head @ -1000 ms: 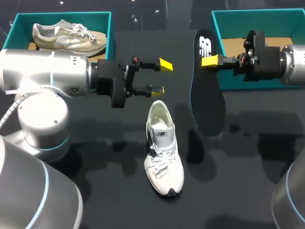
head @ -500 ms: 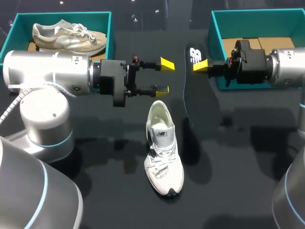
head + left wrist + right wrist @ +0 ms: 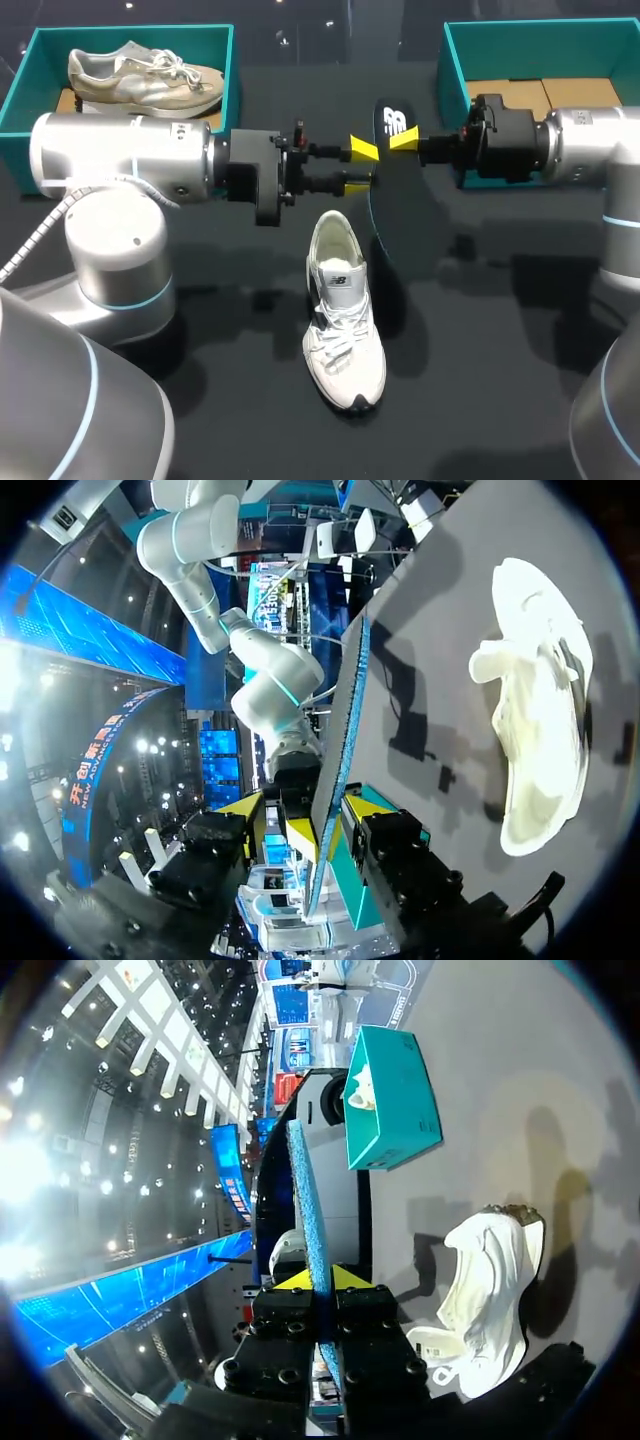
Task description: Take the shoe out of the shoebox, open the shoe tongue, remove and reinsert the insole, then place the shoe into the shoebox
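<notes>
The insole (image 3: pixel 388 165) is matt black on top; in the wrist views its underside is a rough, grainy blue. The shoe (image 3: pixel 340 320) is white woven cloth with smoother, leather-like panels and cord laces. The table (image 3: pixel 520 380) is dark and matt. The left box (image 3: pixel 228 70) and right box (image 3: pixel 455 60) have matt teal walls and bare brown cardboard floors. The left arm (image 3: pixel 130 160) and right arm (image 3: pixel 590 145) wear smooth, glossy silver shells. The left gripper (image 3: pixel 358 167) and right gripper (image 3: pixel 402 137) have matt black bodies and smooth yellow tips.

Black insole (image 3: pixel 388 175) in right tool (image 3: pixel 402 141), left tool (image 3: pixel 360 167) alongside
</notes>
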